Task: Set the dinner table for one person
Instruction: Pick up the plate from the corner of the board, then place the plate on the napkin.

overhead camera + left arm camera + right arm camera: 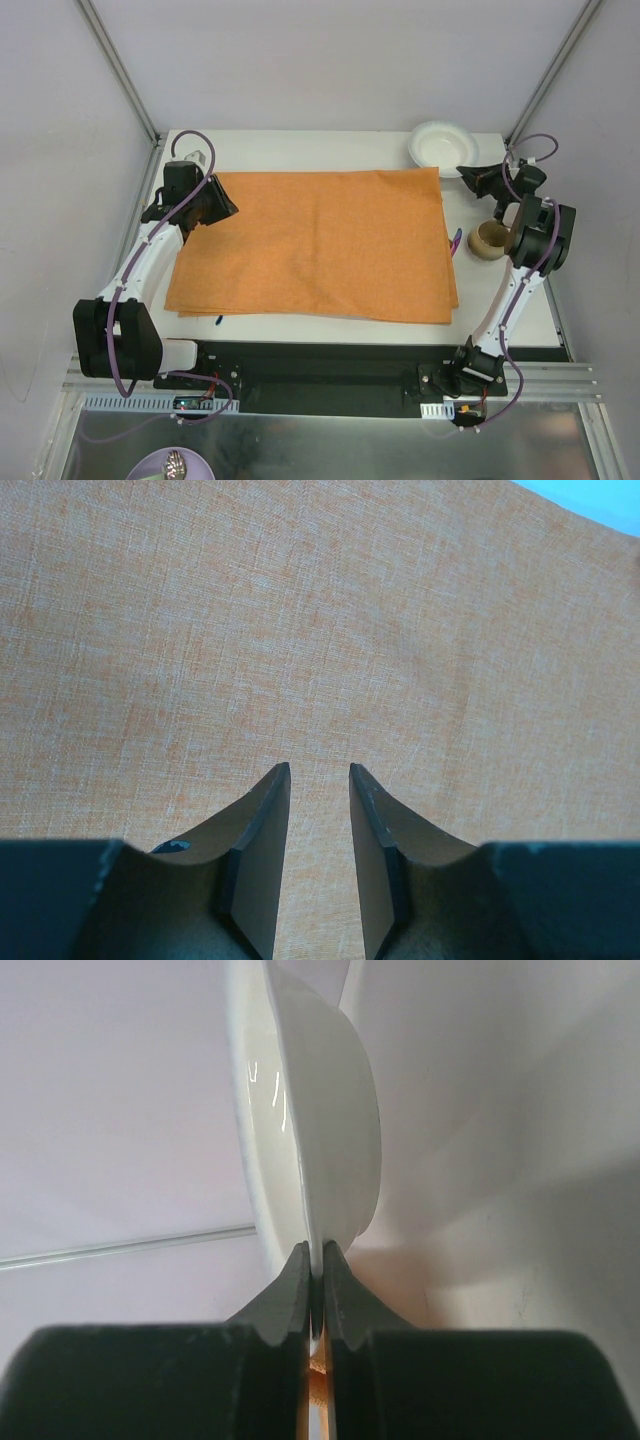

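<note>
An orange cloth placemat (315,245) lies flat across the white dinner table (300,150). My left gripper (226,208) hovers over the cloth's far left corner. In the left wrist view its fingers (262,820) stand apart with only the orange weave (300,630) showing between them. A white bowl (437,145) sits at the far right, just beyond the cloth. My right gripper (464,174) is shut on the bowl's near rim. The right wrist view shows the thin white rim (330,1110) pinched between the two dark fingertips of the right gripper (316,1252).
A tan cup (489,238) stands right of the cloth, close to my right arm. A purple-blue utensil tip (456,240) pokes out at the cloth's right edge, and a small blue bit (218,320) shows at its near left edge. A purple dish (172,465) lies below the table's front rail.
</note>
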